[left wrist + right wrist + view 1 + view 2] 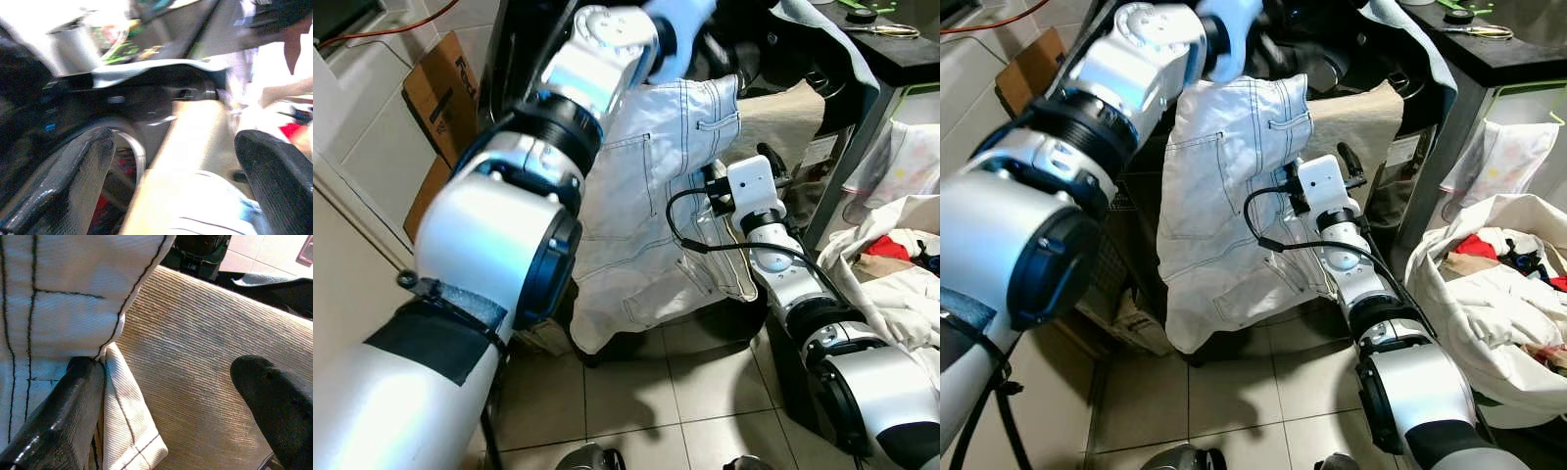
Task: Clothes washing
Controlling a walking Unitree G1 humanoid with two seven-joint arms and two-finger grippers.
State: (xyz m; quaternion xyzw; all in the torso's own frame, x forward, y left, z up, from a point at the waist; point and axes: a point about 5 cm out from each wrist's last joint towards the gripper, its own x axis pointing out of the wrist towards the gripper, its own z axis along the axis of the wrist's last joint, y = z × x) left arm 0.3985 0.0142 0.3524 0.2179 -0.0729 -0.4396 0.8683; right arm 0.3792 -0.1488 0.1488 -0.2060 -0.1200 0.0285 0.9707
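Right wrist view: right hand [161, 406] spread open against beige corduroy cloth [210, 357], beside white jeans [1234, 206] draped over washer opening. Left hand [173, 181] also open, raised above. Advice: pinch jeans' hem firmly, feed fully into drum.

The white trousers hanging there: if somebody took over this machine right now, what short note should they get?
Left gripper: raised at the top of the white trousers, fingers open.
Right gripper: open, at the trousers' edge against a tan ribbed cloth.
Trousers and tan cloth hang over the dark washer opening; more laundry waits in the white bag on the robot's right.
Done: trousers brought to the machine.
Left: push both inside, then the bag's clothes.
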